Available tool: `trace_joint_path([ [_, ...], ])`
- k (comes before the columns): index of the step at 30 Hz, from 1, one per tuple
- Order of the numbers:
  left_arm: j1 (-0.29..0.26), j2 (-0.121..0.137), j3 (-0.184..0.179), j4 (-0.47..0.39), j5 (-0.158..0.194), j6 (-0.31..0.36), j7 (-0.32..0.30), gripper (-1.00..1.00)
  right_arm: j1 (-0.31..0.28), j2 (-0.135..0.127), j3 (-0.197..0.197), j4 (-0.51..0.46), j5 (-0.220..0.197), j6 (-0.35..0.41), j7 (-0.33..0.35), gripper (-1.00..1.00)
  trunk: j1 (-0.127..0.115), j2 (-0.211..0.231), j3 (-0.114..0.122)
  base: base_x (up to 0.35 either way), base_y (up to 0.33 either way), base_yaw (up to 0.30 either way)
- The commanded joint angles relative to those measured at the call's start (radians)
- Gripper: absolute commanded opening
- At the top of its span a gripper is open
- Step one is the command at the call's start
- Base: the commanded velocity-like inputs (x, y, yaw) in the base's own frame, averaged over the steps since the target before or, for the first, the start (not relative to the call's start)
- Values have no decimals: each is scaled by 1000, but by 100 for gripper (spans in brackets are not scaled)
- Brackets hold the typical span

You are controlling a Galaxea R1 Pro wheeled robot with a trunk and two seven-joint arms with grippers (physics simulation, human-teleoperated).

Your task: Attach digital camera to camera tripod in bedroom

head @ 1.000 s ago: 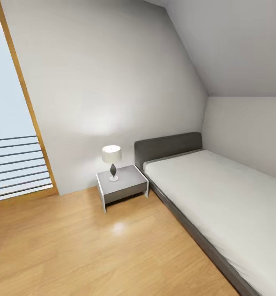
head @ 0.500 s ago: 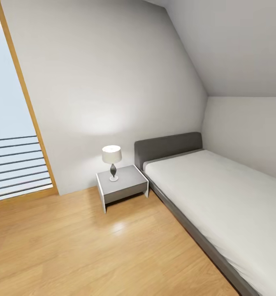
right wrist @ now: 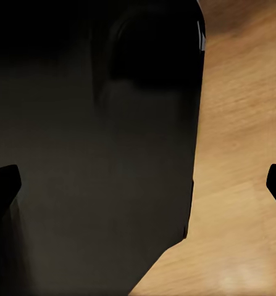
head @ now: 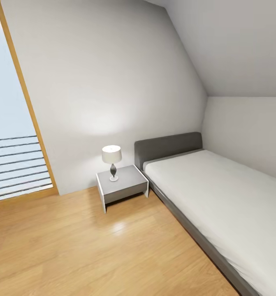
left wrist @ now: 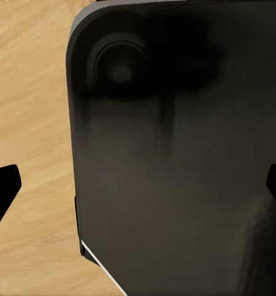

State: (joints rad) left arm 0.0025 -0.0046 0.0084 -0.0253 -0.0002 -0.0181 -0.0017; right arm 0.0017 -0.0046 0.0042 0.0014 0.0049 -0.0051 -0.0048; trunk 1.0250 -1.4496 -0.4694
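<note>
Left gripper (left wrist: 138,185) fingers spread apart, nothing between them; dark robot body panel (left wrist: 175,154) just ahead, wood floor (left wrist: 33,92) beyond. Right gripper (right wrist: 138,182) likewise apart and empty. Head view: bedroom with grey bed (head: 212,197), nightstand (head: 122,187), table lamp (head: 112,161).

head view: high, facing forward and down toward the bed (head: 220,193) and nightstand (head: 122,185). both wrist views: close above a dark robot panel (left wrist: 175,160), facing down; all three share the wood floor (head: 92,255).
</note>
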Motion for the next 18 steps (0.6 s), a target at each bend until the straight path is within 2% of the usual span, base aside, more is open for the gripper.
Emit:
trace_joint_path([
  [1,0,0,1,-2,6,-2,0,100,0,1,-1,0,1,0,-3,100,0,0,-1,0,0,0],
  [6,0,0,0,-2,34,-2,0,100,0,1,-1,0,1,-2,-4,100,0,0,-1,0,0,0],
  [7,0,0,-1,-2,77,-2,0,100,0,1,-1,0,0,-2,-4,100,0,0,-1,0,0,35],
  [18,0,0,-1,-2,105,-2,0,100,0,1,-1,0,0,-3,-3,100,0,0,-1,0,0,30],
])
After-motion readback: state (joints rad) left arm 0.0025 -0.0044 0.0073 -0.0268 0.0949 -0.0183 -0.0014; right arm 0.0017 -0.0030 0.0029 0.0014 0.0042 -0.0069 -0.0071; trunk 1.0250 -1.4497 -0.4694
